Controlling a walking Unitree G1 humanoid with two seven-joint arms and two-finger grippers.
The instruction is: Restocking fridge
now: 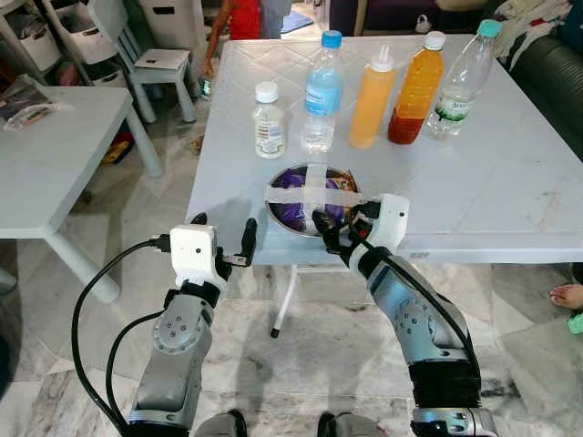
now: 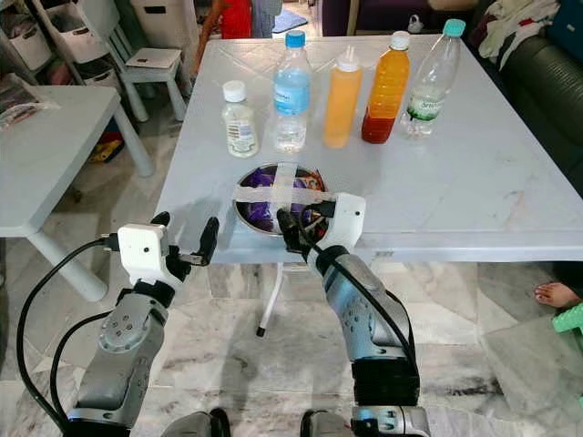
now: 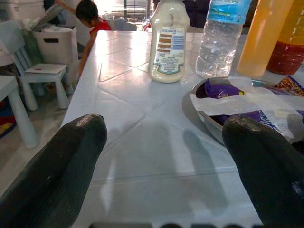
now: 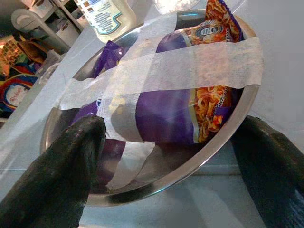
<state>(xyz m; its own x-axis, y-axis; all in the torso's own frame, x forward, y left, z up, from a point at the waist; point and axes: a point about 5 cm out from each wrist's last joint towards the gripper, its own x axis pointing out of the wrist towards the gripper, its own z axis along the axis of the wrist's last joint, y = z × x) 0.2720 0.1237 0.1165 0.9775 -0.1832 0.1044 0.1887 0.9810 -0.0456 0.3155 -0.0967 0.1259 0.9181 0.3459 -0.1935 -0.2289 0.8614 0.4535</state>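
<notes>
A metal bowl (image 1: 271,206) of purple snack packets (image 4: 166,118), strapped over with white tape (image 1: 314,191), sits at the front edge of the white table (image 1: 492,182). My right gripper (image 1: 339,218) is open at the bowl's near rim, one finger (image 4: 71,161) over the rim and the other outside it. My left gripper (image 1: 224,225) is open at the table edge, left of the bowl and apart from it. Behind the bowl stand a small white-capped bottle (image 1: 268,120), a water bottle (image 1: 322,91), an orange squeeze bottle (image 1: 372,100), a juice bottle (image 1: 416,91) and a clear teal-capped bottle (image 1: 463,82).
A second white table (image 1: 55,155) stands to the left, with a small white chair (image 1: 159,68) and storage bins behind it. A person (image 1: 241,18) is at the table's far side. A dark sofa (image 1: 547,73) lies to the right, with a person's foot (image 1: 567,296) on the floor.
</notes>
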